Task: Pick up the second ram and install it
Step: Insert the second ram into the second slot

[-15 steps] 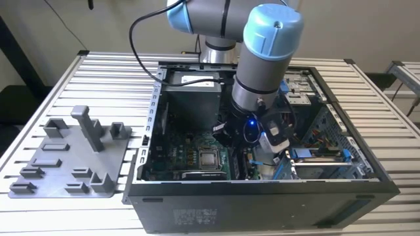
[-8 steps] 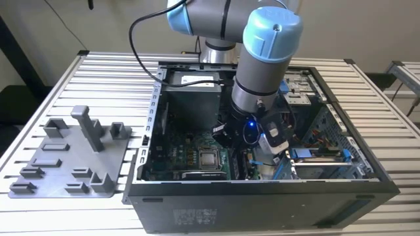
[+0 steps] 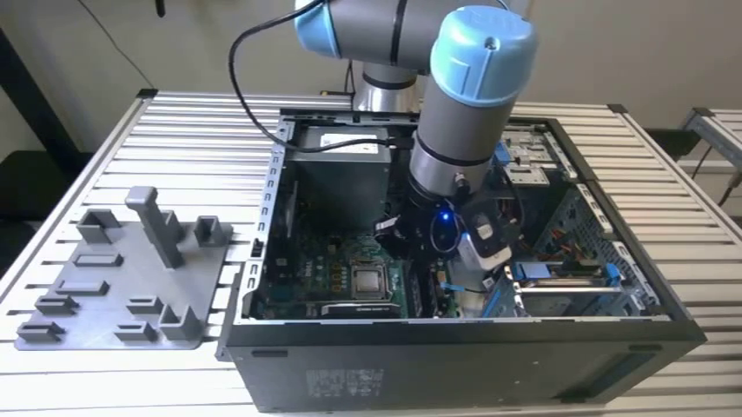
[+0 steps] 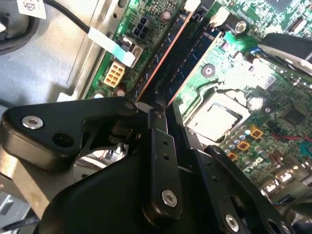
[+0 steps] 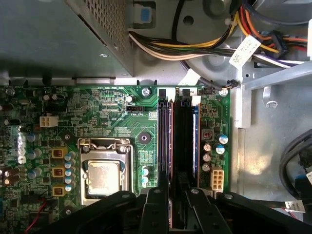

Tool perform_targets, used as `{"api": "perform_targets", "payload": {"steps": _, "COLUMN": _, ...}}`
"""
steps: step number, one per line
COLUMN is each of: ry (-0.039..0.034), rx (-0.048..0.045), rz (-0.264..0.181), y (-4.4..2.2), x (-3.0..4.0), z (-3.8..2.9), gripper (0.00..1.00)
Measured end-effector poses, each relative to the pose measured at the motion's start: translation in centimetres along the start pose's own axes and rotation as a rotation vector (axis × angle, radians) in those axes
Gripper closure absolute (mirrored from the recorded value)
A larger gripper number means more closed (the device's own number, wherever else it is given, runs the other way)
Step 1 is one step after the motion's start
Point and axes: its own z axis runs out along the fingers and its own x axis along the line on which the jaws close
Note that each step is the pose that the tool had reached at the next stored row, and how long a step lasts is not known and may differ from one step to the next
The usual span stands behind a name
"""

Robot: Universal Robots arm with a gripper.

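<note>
My gripper [image 3: 458, 278] is down inside the open computer case [image 3: 464, 360], over the memory slots of the green motherboard [image 5: 97, 112]. In both wrist views its black fingers [image 5: 156, 209] are part open around the second ram [image 5: 181, 141], a long dark stick seen edge-on. The stick stands upright along a slot and runs away from the gripper [image 5: 178, 195]. In the second wrist view the ram [image 4: 192, 63] leads straight into the gripper [image 4: 168, 109]. Another stick [image 5: 165, 141] stands in the neighbouring slot, close beside it.
The processor socket [image 5: 102, 178] lies beside the slots. A grey power supply [image 3: 336, 165] and a bundle of coloured cables [image 5: 204, 48] sit beyond them, with drive bays [image 3: 568, 278] at the exterior view's right. A grey fixture plate [image 3: 128, 269] rests on the slatted table outside the case.
</note>
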Motion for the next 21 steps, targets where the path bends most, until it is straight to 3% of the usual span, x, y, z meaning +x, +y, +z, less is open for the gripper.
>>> {"api": "perform_targets", "payload": {"steps": 5, "ry": 0.0002, "rx": 0.0003, "rz": 0.000, "y": 0.05, "x": 0.04, "z": -2.30, "gripper": 0.78}}
{"api": "perform_targets", "payload": {"steps": 7, "ry": 0.0001, "rx": 0.0001, "rz": 0.000, "y": 0.07, "x": 0.05, "z": -2.85, "gripper": 0.78}}
{"api": "perform_targets", "payload": {"steps": 12, "ry": 0.0000, "rx": 0.0001, "rz": 0.000, "y": 0.08, "x": 0.05, "z": -3.14, "gripper": 0.78}}
{"api": "perform_targets", "payload": {"steps": 15, "ry": 0.0001, "rx": 0.0003, "rz": 0.000, "y": 0.08, "x": 0.06, "z": -3.30, "gripper": 0.89}}
{"api": "perform_targets", "payload": {"steps": 21, "ry": 0.0001, "rx": 0.0002, "rz": 0.000, "y": 0.09, "x": 0.06, "z": -3.63, "gripper": 0.89}}
